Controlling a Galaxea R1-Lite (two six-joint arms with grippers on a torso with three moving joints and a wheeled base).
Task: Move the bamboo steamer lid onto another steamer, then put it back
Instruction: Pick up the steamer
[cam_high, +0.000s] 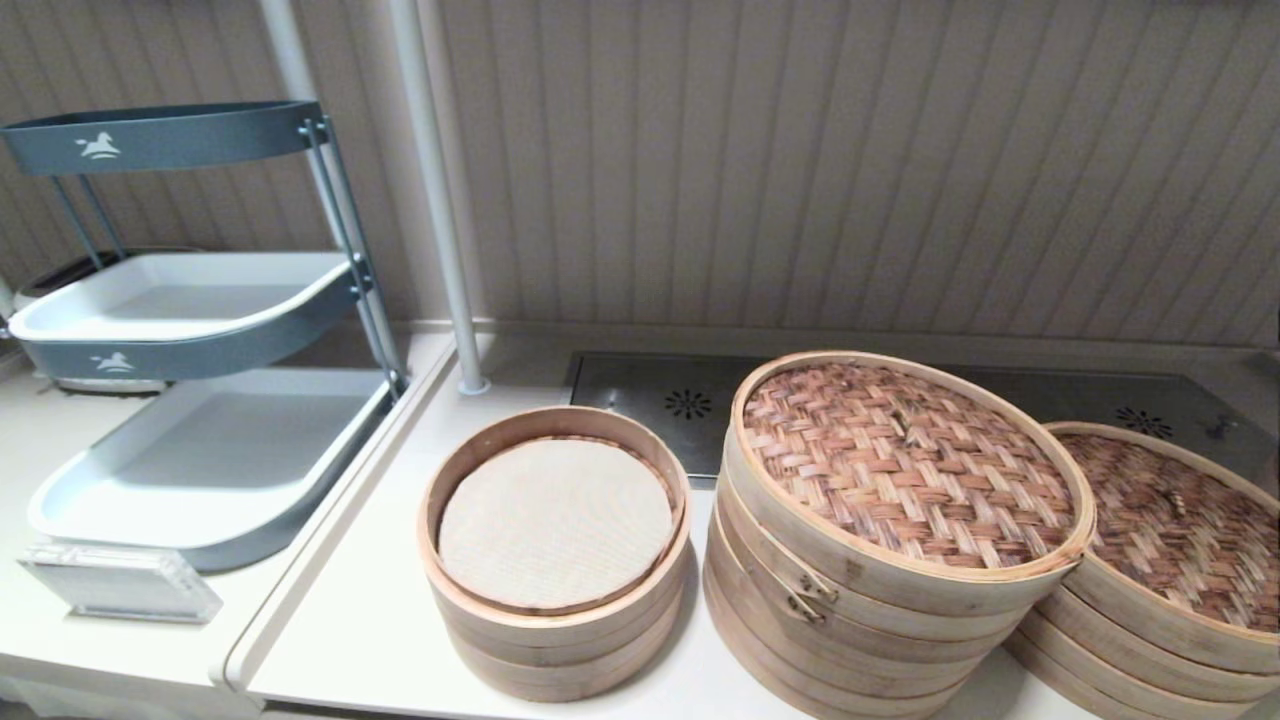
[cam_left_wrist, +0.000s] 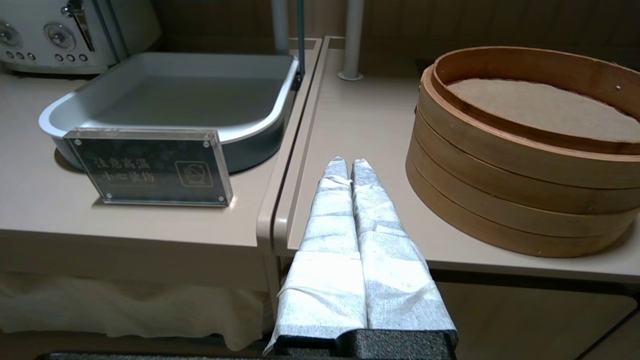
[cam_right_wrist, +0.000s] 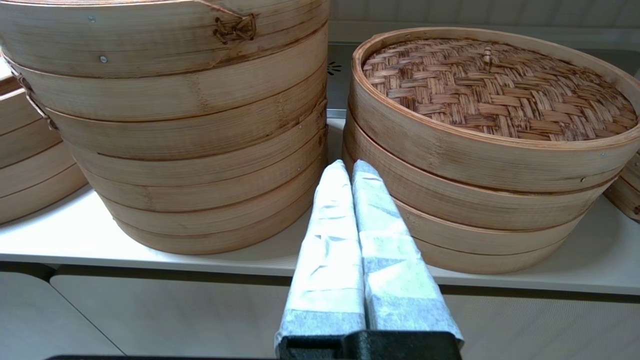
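The bamboo steamer lid (cam_high: 1170, 520) with the darker mottled weave rests on the lower wide steamer at the far right; in the right wrist view this lid (cam_right_wrist: 500, 90) lies flat with its small loop showing. The other steamer (cam_high: 850, 600), the tallest stack with a dark clasp (cam_high: 805, 597), stands in the middle under a paler woven top. My right gripper (cam_right_wrist: 350, 165) is shut and empty, low at the table's front edge, pointing at the gap between the tall stack (cam_right_wrist: 175, 125) and the lower steamer. My left gripper (cam_left_wrist: 348, 162) is shut and empty at the front edge, left of the small steamer. Neither shows in the head view.
A smaller steamer (cam_high: 555, 520) with a white cloth liner stands left of the tall stack. A grey tiered tray rack (cam_high: 200, 300) and a clear acrylic sign (cam_left_wrist: 150, 167) occupy the left counter, with a white pole (cam_high: 435, 200) behind. A metal drain panel (cam_high: 660, 395) lies at the back.
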